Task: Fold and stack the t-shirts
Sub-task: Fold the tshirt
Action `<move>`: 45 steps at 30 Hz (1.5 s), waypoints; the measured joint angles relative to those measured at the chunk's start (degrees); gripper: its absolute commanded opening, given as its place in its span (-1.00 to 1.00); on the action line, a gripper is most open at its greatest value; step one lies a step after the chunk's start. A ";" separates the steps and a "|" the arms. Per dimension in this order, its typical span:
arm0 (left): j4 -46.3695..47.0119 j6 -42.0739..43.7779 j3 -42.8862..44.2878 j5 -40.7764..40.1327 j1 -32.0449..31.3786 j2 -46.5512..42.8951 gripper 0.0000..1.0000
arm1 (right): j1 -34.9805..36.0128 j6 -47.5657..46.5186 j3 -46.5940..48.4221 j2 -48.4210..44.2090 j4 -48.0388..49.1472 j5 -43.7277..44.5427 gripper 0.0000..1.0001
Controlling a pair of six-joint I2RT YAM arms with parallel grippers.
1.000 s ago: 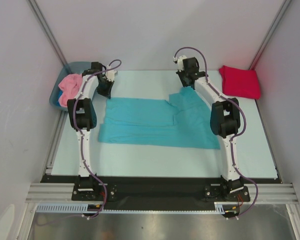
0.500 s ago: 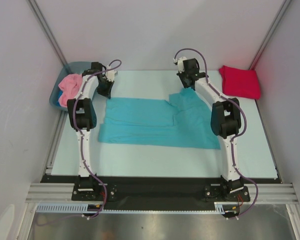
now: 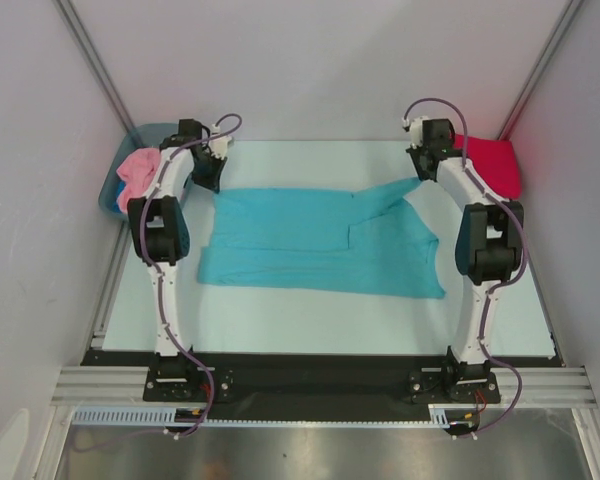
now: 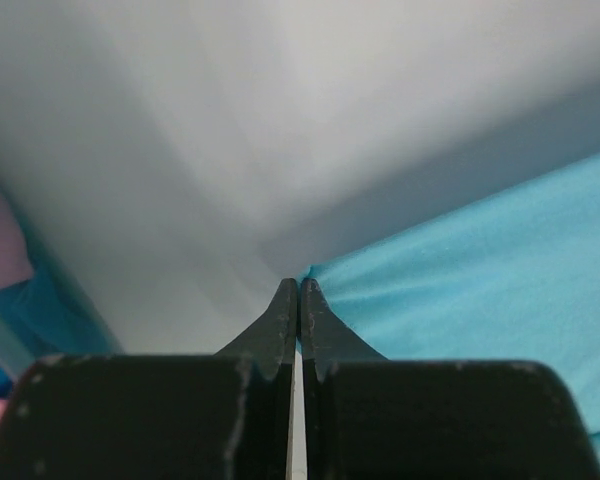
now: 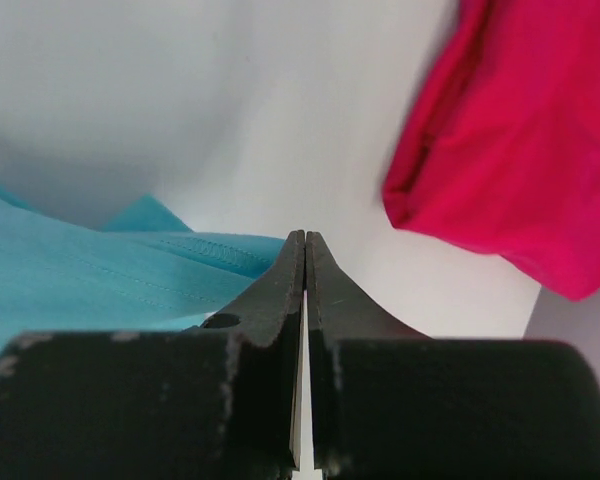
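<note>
The turquoise t-shirt (image 3: 310, 240) lies spread across the middle of the table, its far edge pulled taut between my two grippers. My left gripper (image 3: 209, 180) is shut at the shirt's far left corner (image 4: 480, 290), with cloth at the tips. My right gripper (image 3: 420, 178) is shut on the far right part of the shirt (image 5: 80, 280), which rises in a peak toward it. The folded crimson red t-shirt (image 3: 495, 170) lies at the far right, just right of my right gripper (image 5: 305, 240). The pink t-shirt (image 3: 135, 172) lies bunched in the tub.
A grey-blue plastic tub (image 3: 145, 132) stands at the far left corner against the wall, beside my left arm. White walls close in the table at the back and on both sides. The table's near edge carries a black strip (image 3: 320, 365).
My right gripper has moved right toward the red shirt, drawing the turquoise shirt's far right part out with it. My left gripper has risen slightly.
</note>
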 measured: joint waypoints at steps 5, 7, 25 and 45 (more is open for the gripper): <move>1.20 0.00 -2.73 0.00 -0.20 -3.69 -0.99 | -2.23 -1.42 -5.01 -3.91 0.17 -0.55 -1.00; 1.68 0.00 -4.09 -0.02 -0.26 -5.27 -0.99 | -2.49 -1.84 -5.68 -4.52 0.20 -0.92 -1.00; 3.87 2.73 -17.11 -0.44 -0.26 -16.94 -0.99 | -4.90 -6.19 -9.66 -13.49 -8.59 -12.17 -1.00; 6.67 6.73 -27.78 -2.36 -0.28 -24.72 -0.99 | -9.51 -10.64 -15.54 -18.27 -18.16 -18.84 -1.00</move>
